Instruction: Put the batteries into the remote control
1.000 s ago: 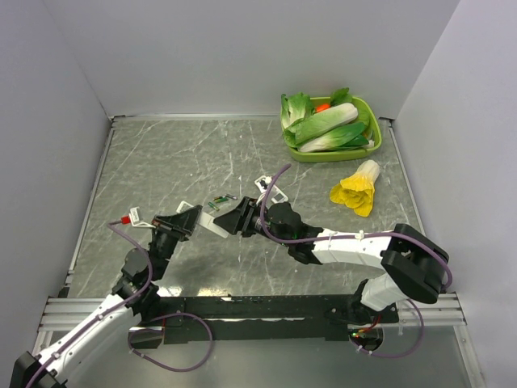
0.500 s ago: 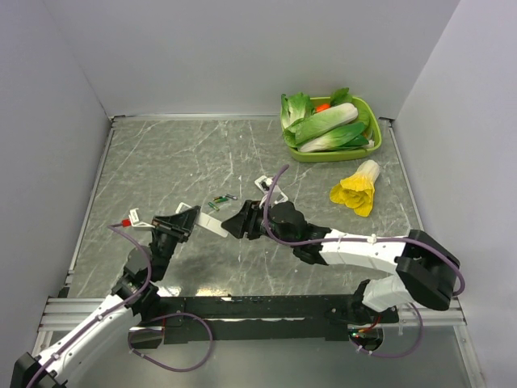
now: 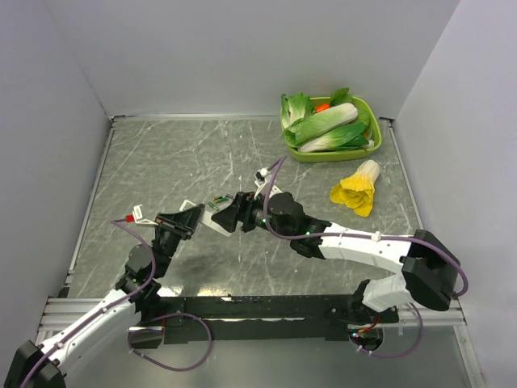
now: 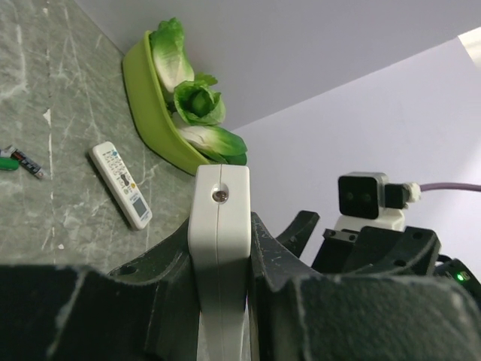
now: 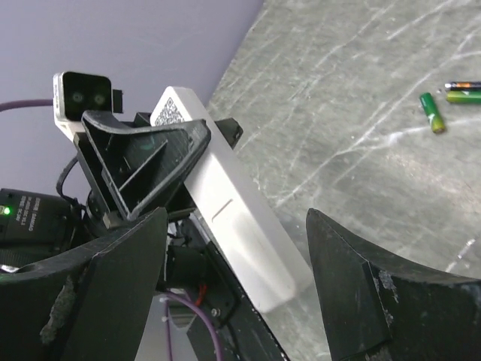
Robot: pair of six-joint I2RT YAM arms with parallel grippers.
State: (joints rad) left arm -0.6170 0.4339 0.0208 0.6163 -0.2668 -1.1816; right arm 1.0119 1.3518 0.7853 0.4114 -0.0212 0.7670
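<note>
Left pincer: pinched hard on the remote, holding it up off the tabletop, lower left of centre in the overhead view. I read this as a clamp, so my other arm can work on it.
Remote attitude: in the left wrist view it stands edge-on between the two fingers, with its end poking out past them. In the right wrist view its long plain face is turned toward the right arm. I take that for the battery side, but I can't see an open compartment.
Right pincer: spread wide with a finger on either side of the remote's free end. It touches neither side and carries nothing.
Batteries: at least three lie loose on the tabletop, upper right of the right wrist view, near each other. In the overhead view they sit just above the remote. By my judgement, loading has not begun.
Second remote: flat with its buttons up, left of centre in the left wrist view, well apart from the work.
Green tray: upper right of the overhead view, full of leafy greens. A yellow-leafed vegetable lies just below it.
Surface: grey stone-look with pale veins and a slight sheen. I'd expect the small cylinders to roll on it.
Room: plain pale walls box in three sides.
</note>
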